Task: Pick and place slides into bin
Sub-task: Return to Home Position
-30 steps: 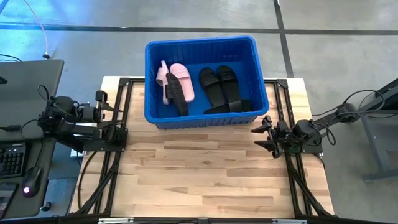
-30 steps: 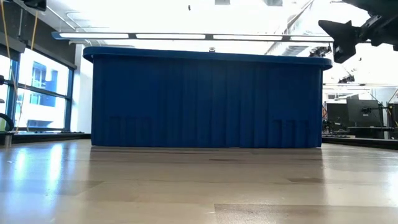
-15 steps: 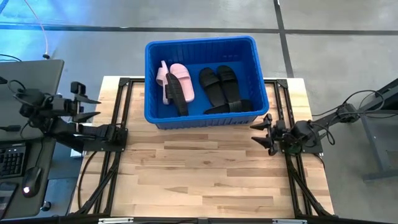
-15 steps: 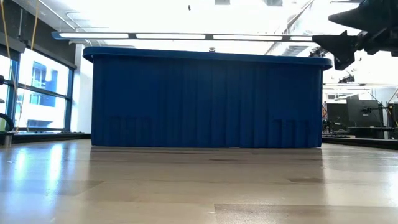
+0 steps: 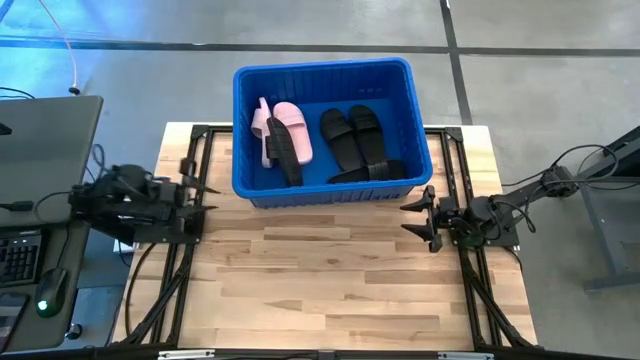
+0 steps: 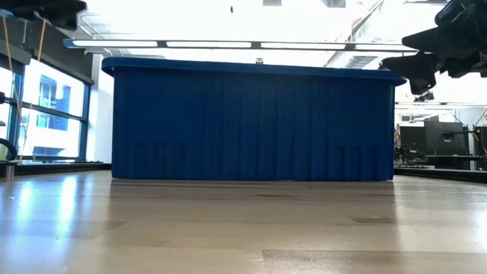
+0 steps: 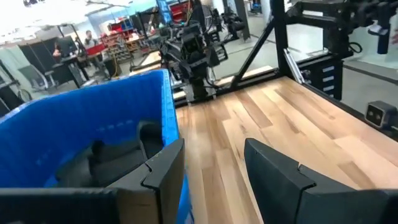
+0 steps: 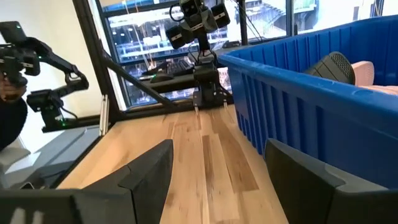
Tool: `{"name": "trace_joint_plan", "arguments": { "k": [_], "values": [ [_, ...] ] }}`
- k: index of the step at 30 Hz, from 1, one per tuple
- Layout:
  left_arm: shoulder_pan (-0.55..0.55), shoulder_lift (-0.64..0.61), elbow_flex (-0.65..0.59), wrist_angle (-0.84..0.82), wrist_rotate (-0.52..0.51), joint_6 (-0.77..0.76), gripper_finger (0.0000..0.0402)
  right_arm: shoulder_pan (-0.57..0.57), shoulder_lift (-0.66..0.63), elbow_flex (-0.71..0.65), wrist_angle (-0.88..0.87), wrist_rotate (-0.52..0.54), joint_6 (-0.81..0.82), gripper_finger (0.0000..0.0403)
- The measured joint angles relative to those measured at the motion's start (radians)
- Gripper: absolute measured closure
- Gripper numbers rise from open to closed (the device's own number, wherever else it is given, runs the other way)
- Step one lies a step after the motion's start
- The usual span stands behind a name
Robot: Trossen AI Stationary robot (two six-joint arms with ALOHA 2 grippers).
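The blue bin (image 5: 320,66) stands at the table's far middle. In it lie two pale pink slides (image 5: 290,122) at the left, with a black slide (image 5: 285,155) lying partly on them, and more black slides (image 5: 355,135) at the right. My left gripper (image 5: 200,196) is open and empty near the bin's near left corner. Its wrist view (image 7: 214,168) shows the bin's wall (image 7: 81,118) and a black slide (image 7: 112,155). My right gripper (image 5: 408,219) is open and empty near the bin's near right corner, and its wrist view (image 8: 217,165) looks along the bin's near wall (image 8: 311,106).
Bare wooden tabletop (image 5: 320,280) spreads in front of the bin. Black frame rails (image 5: 185,260) run along the table's left and right sides. A desk with a keyboard and mouse (image 5: 45,290) stands to the left of the table.
My left gripper has swung out past the table's left edge and come back in toward the bin's near left corner. My right gripper has dipped a little. The slides and the bin have stayed still.
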Motion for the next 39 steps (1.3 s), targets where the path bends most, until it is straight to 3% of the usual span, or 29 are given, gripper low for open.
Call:
{"name": "trace_joint_plan", "arguments": {
  "k": [8,14,25,39],
  "values": [
    [0.0,-0.001,-0.179,0.211,0.0,-0.025,0.0245,0.0,0.0,0.0,-0.023,0.0,0.0,0.016],
    [0.0,-0.001,-0.256,0.277,0.004,-0.05,0.0245,0.0,0.0,0.0,-0.026,0.0,0.0,0.016],
    [0.0,-0.001,-0.482,0.643,0.155,0.008,0.0245,0.0,0.0,0.0,-0.027,0.0,0.0,0.016],
    [0.0,0.003,-0.523,0.646,0.066,-0.001,0.0245,0.0,0.0,0.0,-0.027,0.001,0.0,0.016]
  ]
}}
